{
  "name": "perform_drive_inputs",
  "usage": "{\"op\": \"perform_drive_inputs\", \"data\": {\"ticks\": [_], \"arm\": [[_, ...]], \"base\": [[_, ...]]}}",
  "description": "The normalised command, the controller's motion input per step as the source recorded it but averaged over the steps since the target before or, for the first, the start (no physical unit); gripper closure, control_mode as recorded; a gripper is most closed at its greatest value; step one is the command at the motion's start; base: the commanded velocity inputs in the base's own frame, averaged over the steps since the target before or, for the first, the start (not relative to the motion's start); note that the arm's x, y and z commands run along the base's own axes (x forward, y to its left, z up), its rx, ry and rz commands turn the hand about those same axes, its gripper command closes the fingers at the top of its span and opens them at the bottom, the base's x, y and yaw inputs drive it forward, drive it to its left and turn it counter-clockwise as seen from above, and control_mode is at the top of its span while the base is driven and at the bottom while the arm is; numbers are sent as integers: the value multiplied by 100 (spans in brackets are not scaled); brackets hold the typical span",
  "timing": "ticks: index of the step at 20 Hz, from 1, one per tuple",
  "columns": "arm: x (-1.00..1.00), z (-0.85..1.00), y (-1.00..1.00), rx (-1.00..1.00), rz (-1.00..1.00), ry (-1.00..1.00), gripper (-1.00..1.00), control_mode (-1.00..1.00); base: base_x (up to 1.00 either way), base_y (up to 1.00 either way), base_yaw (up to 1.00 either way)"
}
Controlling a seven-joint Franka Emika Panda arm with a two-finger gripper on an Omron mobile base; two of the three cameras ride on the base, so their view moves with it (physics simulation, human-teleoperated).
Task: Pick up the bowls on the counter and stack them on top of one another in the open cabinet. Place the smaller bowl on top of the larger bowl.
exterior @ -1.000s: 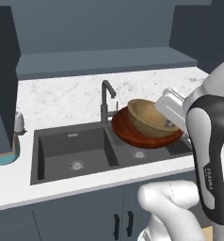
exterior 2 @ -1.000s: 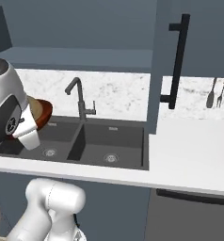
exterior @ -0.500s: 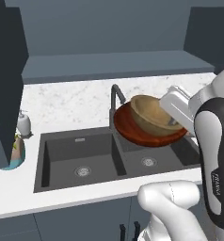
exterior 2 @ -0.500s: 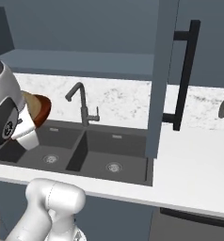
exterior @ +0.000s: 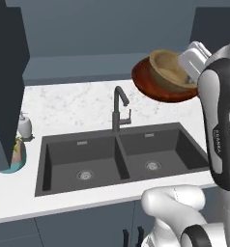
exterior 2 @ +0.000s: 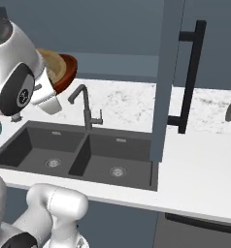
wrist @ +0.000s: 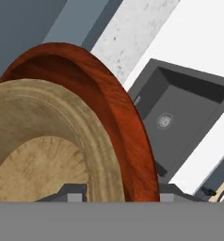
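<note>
The smaller bowl point(exterior: 171, 70) of light tan wood sits nested inside the larger bowl point(exterior: 150, 85), glossy reddish-brown. Both are tilted and held high above the sink's right basin, level with the cabinet shelf point(exterior: 88, 63). My gripper point(exterior: 186, 76) is shut on their right rims, and its fingertips are mostly hidden behind them. The right base view shows the larger bowl point(exterior 2: 69, 69) and the smaller bowl point(exterior 2: 50, 62) beside the arm's wrist. In the hand view the tan bowl point(wrist: 43, 141) and the red rim point(wrist: 118, 113) are close up.
The open cabinet door point(exterior 2: 167, 72) with its long black bar handle point(exterior 2: 190, 77) hangs at the right. A black faucet point(exterior: 119, 109) and double sink point(exterior: 122, 154) lie under the bowls in the marble counter point(exterior: 73, 103). A teal plant pot point(exterior: 13, 157) and soap dispenser point(exterior: 24, 125) stand left.
The arm has raised the nested bowls from just above the sink to shelf height. The whole picture has shifted too, so the base has moved.
</note>
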Motion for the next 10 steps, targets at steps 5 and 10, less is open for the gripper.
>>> {"op": "perform_drive_inputs", "data": {"ticks": [5,10], "arm": [[100,12,-3,0,-26,0,100,-100],[100,-19,0,0,-21,2,100,-100]], "base": [[0,0,0],[0,0,0]]}}
